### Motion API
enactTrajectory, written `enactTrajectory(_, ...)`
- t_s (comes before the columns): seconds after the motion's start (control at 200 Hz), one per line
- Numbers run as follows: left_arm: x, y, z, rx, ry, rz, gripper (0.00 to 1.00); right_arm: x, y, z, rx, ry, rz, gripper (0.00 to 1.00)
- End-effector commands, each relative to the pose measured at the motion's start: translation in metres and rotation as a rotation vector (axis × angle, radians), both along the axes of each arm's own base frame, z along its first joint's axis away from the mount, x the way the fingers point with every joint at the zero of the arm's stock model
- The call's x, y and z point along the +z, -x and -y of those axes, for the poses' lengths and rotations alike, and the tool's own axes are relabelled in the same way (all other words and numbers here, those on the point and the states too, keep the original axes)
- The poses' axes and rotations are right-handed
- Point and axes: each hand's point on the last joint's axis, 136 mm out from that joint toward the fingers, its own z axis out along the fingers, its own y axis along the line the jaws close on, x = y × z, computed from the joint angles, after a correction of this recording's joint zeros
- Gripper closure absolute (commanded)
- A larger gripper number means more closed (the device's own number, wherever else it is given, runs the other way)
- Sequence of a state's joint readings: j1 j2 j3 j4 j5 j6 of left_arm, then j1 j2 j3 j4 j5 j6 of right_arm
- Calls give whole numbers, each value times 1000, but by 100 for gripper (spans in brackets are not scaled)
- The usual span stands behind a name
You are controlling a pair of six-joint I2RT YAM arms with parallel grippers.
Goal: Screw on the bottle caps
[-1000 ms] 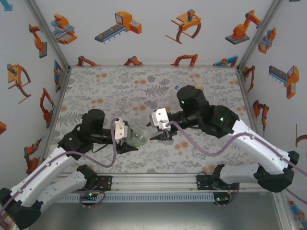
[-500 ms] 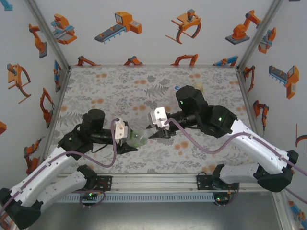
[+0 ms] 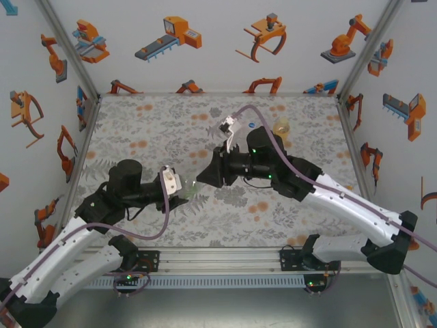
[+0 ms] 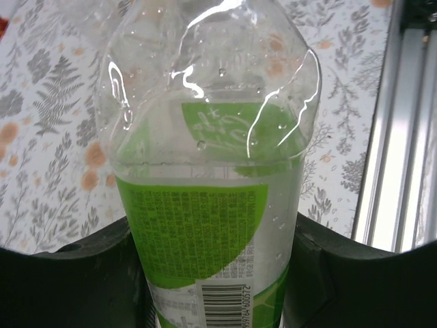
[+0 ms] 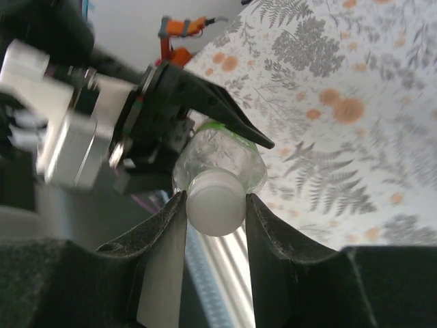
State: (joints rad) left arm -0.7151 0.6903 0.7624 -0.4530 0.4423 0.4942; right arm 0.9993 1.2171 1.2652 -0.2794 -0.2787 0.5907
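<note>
Mostly hidden: green bottle (image 5: 220,152) mouth, behind cap (image 5: 216,194) between right fingers (image 5: 162,236).

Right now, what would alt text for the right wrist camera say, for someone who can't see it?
A white cap sits pinched between the two black fingers of the right gripper, at the mouth of a clear bottle with a green label. Behind it, the left gripper holds that bottle, with a flowered tablecloth in the background.
</note>
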Motion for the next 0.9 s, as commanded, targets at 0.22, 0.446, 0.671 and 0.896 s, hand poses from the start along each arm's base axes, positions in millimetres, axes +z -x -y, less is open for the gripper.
enactTrajectory(0.22, 23, -6, 6, -1, 69, 88, 100, 23, -4, 1, -159, -85, -161, 64)
enactTrajectory(0.446, 23, 8, 12, -87, 86, 66, 100, 55, 17, 11, 47, 9, 273, 52)
enactTrajectory(0.671, 20, 30, 21, -229, 101, 11, 100, 43, 66, 17, 467, 133, 756, 47)
enactTrajectory(0.896, 16, 43, 28, -329, 91, -56, 100, 29, 97, 26, 743, 158, 977, 46)
